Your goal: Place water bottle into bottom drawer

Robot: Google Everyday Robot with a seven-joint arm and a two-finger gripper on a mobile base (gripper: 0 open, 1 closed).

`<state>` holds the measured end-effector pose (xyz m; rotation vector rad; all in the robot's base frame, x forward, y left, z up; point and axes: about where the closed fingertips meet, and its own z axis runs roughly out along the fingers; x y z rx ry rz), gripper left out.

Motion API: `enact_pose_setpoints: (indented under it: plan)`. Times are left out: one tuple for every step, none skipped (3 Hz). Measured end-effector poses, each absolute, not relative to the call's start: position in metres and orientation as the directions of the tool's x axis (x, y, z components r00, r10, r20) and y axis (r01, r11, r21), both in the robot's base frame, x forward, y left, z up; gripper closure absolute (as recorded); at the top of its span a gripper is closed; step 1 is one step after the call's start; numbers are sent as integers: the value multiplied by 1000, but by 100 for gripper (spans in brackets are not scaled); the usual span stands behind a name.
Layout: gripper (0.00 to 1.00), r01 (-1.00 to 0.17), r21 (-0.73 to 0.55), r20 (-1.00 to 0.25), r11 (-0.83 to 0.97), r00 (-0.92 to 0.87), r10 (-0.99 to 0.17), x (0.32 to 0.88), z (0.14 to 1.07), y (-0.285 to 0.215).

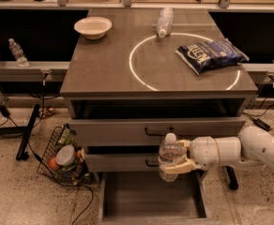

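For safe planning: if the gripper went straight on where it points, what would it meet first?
The gripper, shut on the bottle, points left in the picture along the drawer fronts. The way looks free until the wire basket, though depth is unclear.
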<state>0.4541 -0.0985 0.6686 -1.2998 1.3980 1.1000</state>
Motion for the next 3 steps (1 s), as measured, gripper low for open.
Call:
enact_pose_setpoints:
  plan:
    - [100,-998,28,-981,50,-37,-193,454,669,-98]
    - [100,-995,57,-989,84,-68,-133,454,629,-79]
    - [100,-988,78,-994,132,-87,-63,460,557,-55]
